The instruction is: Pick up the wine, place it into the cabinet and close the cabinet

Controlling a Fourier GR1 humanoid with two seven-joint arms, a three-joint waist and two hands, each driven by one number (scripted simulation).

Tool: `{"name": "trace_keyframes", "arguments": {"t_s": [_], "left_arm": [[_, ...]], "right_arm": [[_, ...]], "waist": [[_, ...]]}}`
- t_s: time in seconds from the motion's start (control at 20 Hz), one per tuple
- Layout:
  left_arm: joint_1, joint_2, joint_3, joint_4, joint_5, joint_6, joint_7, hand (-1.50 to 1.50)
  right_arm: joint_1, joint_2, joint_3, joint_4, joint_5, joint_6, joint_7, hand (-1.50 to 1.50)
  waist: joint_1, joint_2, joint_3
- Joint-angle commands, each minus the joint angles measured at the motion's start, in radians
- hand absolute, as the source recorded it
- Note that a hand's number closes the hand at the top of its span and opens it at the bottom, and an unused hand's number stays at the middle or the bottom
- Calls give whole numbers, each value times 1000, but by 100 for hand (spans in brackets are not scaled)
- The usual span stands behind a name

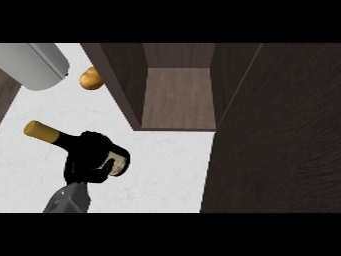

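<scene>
Hand (84,162), lower left: fingers curled around dark glass wine bottle (62,140) with gold-foil neck, lying tilted over white marble counter (25,165) | dark wooden cabinet (177,95), upper centre: open | golden round object (92,78) upper left, beside cabinet wall.

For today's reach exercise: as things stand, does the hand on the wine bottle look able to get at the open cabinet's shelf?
Probably yes. The left hand curls round the wine bottle; white counter lies between it and the cabinet shelf, whose door stands open.
</scene>
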Motion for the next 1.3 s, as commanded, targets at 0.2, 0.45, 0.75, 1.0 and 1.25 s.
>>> {"name": "trace_keyframes", "arguments": {"t_s": [0.2,0.45,0.75,1.0,1.25], "left_arm": [[161,-42,-307,-355,134,153,128,150],[230,-42,-501,-548,229,355,198,150],[248,-42,-634,-661,295,528,261,150],[176,-42,-726,-559,381,639,144,150],[175,-42,-793,-503,461,679,66,150]], "right_arm": [[24,-7,-7,-85,-40,-5,58,-150],[20,5,12,-57,-33,8,16,-150],[-24,-6,-10,-94,-53,-22,109,-150],[46,-15,-40,-15,-74,44,-14,-150],[67,2,4,-67,-58,36,22,-150]], "waist": [[-5,0,0],[-9,2,-1],[-11,4,-2],[-14,6,-1],[-16,5,-2]]}}
